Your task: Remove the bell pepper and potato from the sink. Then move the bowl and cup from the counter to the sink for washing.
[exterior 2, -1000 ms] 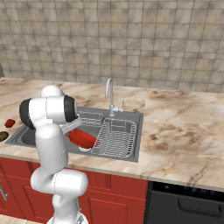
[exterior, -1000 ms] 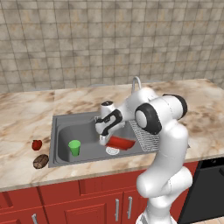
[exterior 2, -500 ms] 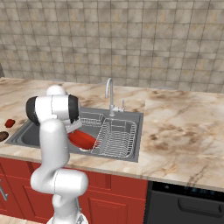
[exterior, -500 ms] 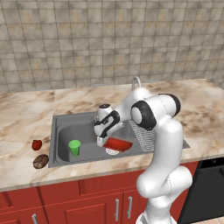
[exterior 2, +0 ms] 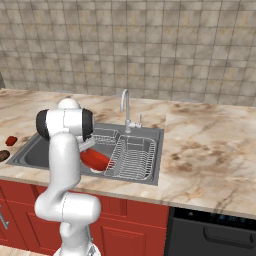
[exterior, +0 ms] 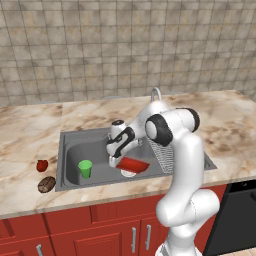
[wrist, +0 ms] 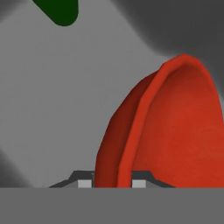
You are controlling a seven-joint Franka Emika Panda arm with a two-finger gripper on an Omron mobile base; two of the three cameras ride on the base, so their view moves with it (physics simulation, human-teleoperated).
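Versus one second ago: the arm's elbow has shifted a little toward the left of the left base view and the hand has sunk slightly deeper over the basin; the red bowl has travelled with it. Cup, pepper and potato lie where they lay before.

Pose: arm rises from the base, bends at a raised elbow, and the forearm reaches forward and down into the sink [exterior: 67, 145]. The claw [exterior: 116, 161] points downward and is pinching the rim of the bowl [exterior: 133, 165]; in the hand view the two finger tips [wrist: 85, 183] sit either side of the bowl wall [wrist: 175, 131], one inside, one outside. The bowl hangs tilted, its open side turned up toward the claw, low over the sink floor; contact with the floor cannot be told.

Surroundings: the green cup [exterior: 85, 168] stands upright in the basin, left of the claw in the left base view, apart from the bowl. The wire rack [exterior 2: 131, 157] fills the basin on the far side of the bowl from the cup. Faucet [exterior 2: 125, 107] rises behind the claw. Bell pepper [exterior: 42, 165] and potato [exterior: 46, 184] rest on the counter [exterior: 30, 130] beyond the cup, outside the sink, near each other.
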